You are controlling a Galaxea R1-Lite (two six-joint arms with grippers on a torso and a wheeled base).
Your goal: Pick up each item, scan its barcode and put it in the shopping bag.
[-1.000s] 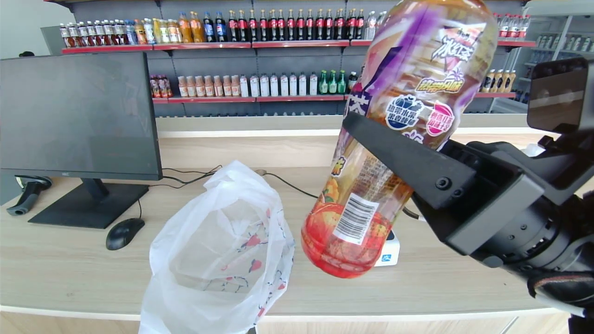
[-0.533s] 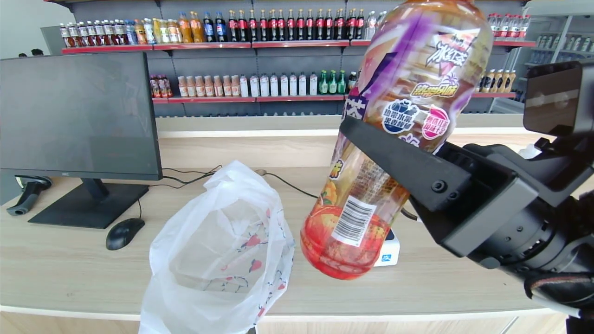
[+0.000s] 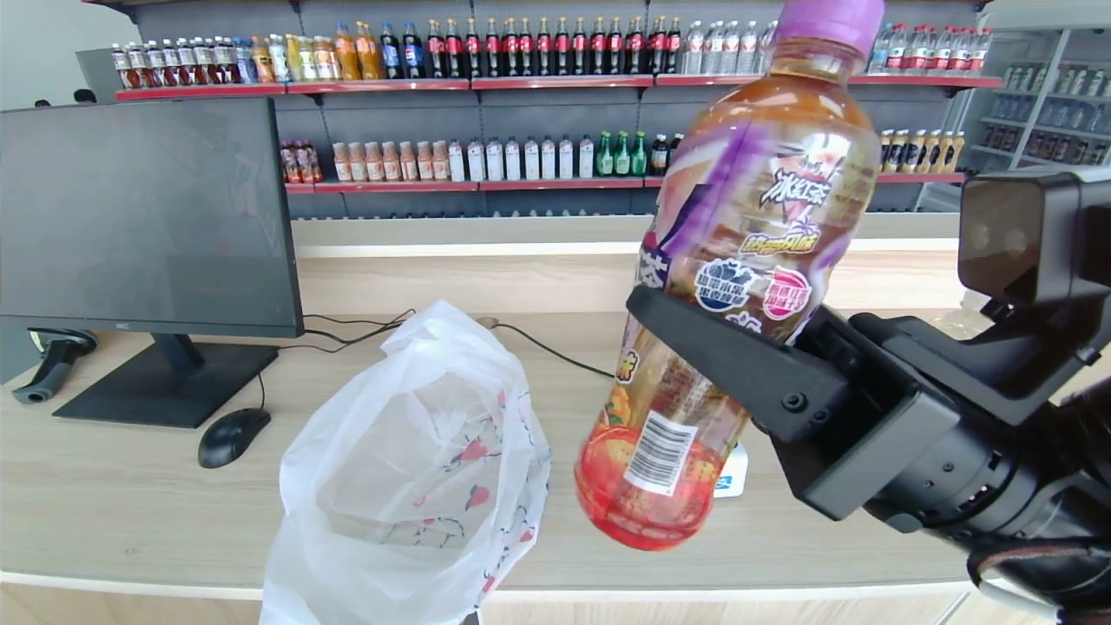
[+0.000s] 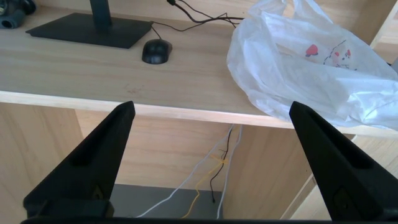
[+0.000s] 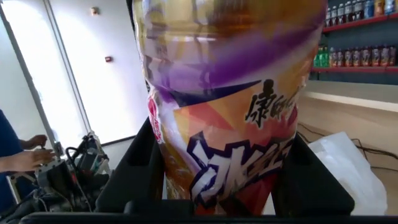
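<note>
A tea bottle (image 3: 746,260) with a purple cap and a purple-orange label hangs tilted over the wooden counter (image 3: 130,512). My right gripper (image 3: 694,323) is shut on its middle. Its barcode (image 3: 658,453) faces the head camera, low on the bottle. Partly hidden behind the bottle's base, a small white scanner box (image 3: 733,473) sits on the counter. The white shopping bag (image 3: 417,469) stands open to the left of the bottle. In the right wrist view the bottle (image 5: 230,93) sits between the fingers. My left gripper (image 4: 211,162) hangs open below the counter's front edge, near the bag (image 4: 311,62).
A monitor (image 3: 147,217) stands at the left with a black mouse (image 3: 233,436) in front of it and a handheld scanner (image 3: 52,360) beside it. Cables run along the back of the counter. Shelves of drinks line the far wall.
My right gripper has come down and moved a little away from the head camera with the bottle. The bottle's cap has come into view and its base sits lower over the scanner box.
</note>
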